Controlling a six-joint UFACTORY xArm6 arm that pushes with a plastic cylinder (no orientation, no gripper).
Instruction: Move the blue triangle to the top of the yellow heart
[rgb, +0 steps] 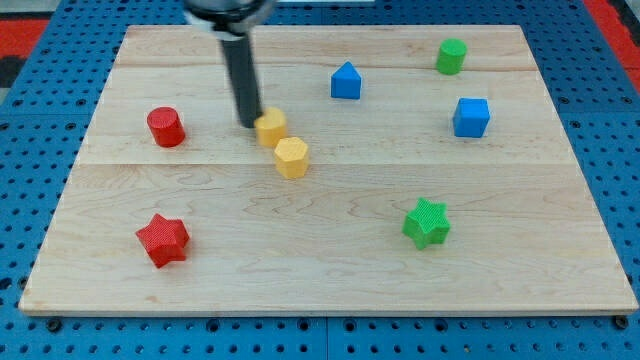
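You see a pale wooden board (330, 270) carrying eight blocks. A red cylinder (166, 127) and red star (163, 240) lie at the view's left. Mid-board, a yellow heart (271, 127) sits just beside a yellow hexagon (291, 158). A blue triangle (346, 81), green cylinder (451, 56), blue cube (471, 117) and green star (427, 222) lie rightward.

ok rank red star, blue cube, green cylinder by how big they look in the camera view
1. red star
2. blue cube
3. green cylinder
The star lies nearest the view's bottom, so nearness may inflate it.
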